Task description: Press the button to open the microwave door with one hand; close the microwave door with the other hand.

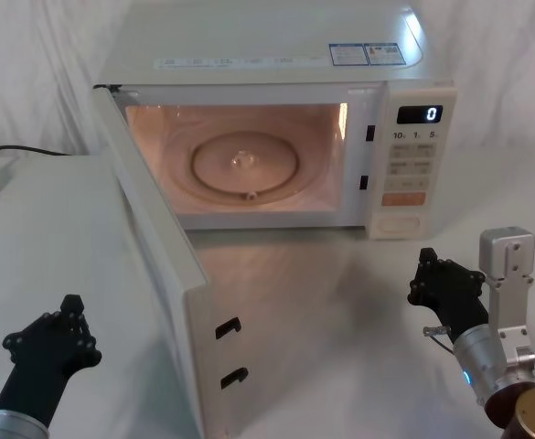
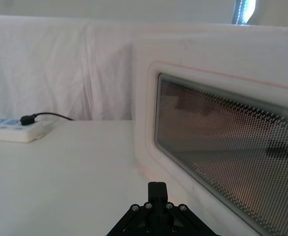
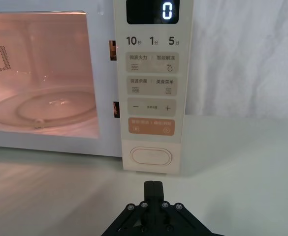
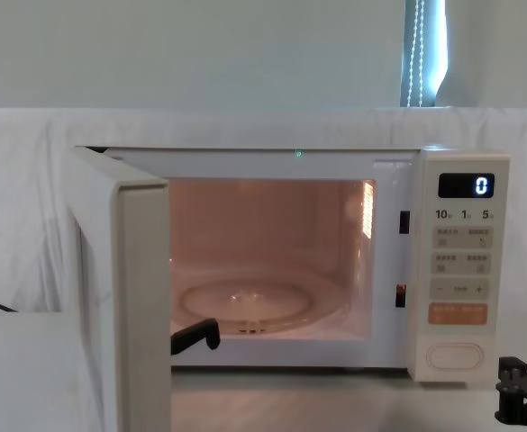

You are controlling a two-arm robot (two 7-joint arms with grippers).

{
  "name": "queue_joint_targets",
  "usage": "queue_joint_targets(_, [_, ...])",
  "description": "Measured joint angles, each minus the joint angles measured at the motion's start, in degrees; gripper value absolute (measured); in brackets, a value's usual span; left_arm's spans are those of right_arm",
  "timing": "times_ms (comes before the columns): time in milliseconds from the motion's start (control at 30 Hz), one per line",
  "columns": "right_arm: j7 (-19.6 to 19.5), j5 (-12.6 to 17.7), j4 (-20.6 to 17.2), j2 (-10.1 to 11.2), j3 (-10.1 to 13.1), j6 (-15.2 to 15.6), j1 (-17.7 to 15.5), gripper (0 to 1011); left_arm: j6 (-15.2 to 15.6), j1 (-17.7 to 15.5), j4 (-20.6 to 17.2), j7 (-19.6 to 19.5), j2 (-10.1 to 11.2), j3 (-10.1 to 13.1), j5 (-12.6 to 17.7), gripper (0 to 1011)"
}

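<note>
So the microwave door was swung wide open, standing edge-on toward the robot, with the lit cavity and the glass turntable fully exposed. The left gripper was parked low on the outer side of that door, nothing held and nothing touched; the door's cream frame and dark mesh window were seen just ahead of it and to one side in the left wrist view, with a clear gap between. Whether its fingers were spread or pressed together couldn't be told from any view, honestly. The right gripper was held out in front of the control panel, again with nothing pinched and no contact made. The button sat straight ahead of it, at the bottom of the panel under the orange key, with bare table between the two. Same deal there: the state of its fingers couldn't be made out. A "0" was shown on the display. Off beyond the left gripper, a power strip was lying on the table with a black plug in it.
</note>
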Motion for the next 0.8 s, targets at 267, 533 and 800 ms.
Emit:
queue_joint_targets(267, [0.0, 0.0, 0.0, 0.0, 0.0, 0.0, -0.01, 0, 0.82, -0.3, -2.09, -2.78, 0.01, -0.62, -0.01, 0])
queue_joint_targets(533, [0.0, 0.0, 0.0, 0.0, -0.01, -0.01, -0.01, 0, 1.45, -2.56, -3.9, -5.29, -0.43, -0.91, -0.23, 0])
queue_joint_targets(800, [0.0, 0.0, 0.0, 0.0, 0.0, -0.01, 0.0, 0, 1.36, -4.86, -4.46, -6.51, -0.89, -0.53, 0.16, 0])
